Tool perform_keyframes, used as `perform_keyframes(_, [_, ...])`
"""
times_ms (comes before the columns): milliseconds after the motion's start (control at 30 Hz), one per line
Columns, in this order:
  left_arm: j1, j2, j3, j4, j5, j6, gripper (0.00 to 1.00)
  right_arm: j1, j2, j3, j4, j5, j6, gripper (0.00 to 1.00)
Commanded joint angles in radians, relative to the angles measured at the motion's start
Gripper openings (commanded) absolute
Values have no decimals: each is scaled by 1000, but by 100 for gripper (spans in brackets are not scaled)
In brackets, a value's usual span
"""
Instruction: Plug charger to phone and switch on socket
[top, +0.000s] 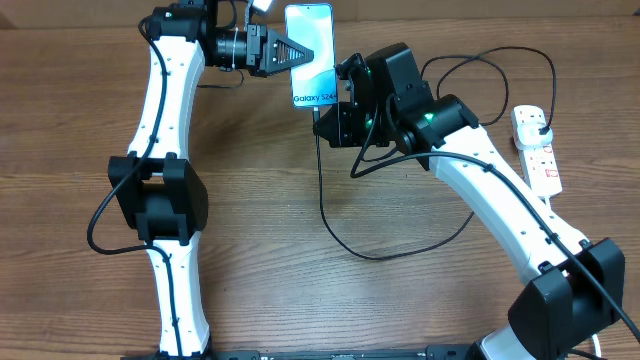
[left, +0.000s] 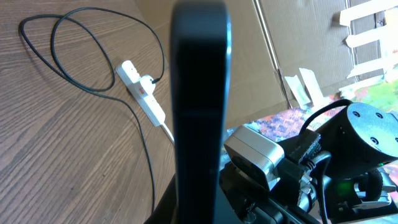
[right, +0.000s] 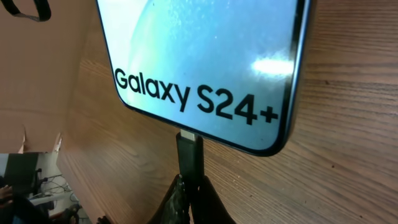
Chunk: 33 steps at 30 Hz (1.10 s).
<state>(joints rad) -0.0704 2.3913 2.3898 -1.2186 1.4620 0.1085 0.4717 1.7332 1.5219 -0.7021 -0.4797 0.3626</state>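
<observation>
Your right gripper (right: 191, 198) is pinched narrow on the charger (top: 322, 190). Its fingers (right: 208, 202) press from both sides on the black connector (right: 189, 155) just below the tip. That tip stands straight up against the lower edge of the phone (top: 312, 85), touching the frame under the "Galaxy S24+" lettering. You cannot tell from the right wrist view how deep it sits.

Your left gripper (top: 308, 50) comes in from the left and is clamped on the phone. One dark finger lies across the lit blue screen, and the left wrist view sees the phone edge-on as a dark bar. The phone is near the middle of the far edge of the table (top: 400, 310), held upright in the air.

From the connector the thin black cable drops toward the middle of the table, curls right, then loops along the far right. It ends at the plug (top: 537, 124), seated in the far end of the white power strip (top: 540, 160). The strip lies close to the right edge, well apart from the phone. Its red-marked switches are too small to read.
</observation>
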Motion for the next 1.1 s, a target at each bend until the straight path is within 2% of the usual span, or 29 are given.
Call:
perform_keyframes(0, [-2, -42, 21, -4, 24, 26, 4, -13, -35, 32, 21, 7, 1, 4])
perform_keyframes(1067, [-2, -42, 21, -42, 14, 26, 4, -13, -35, 32, 58, 27, 5, 4])
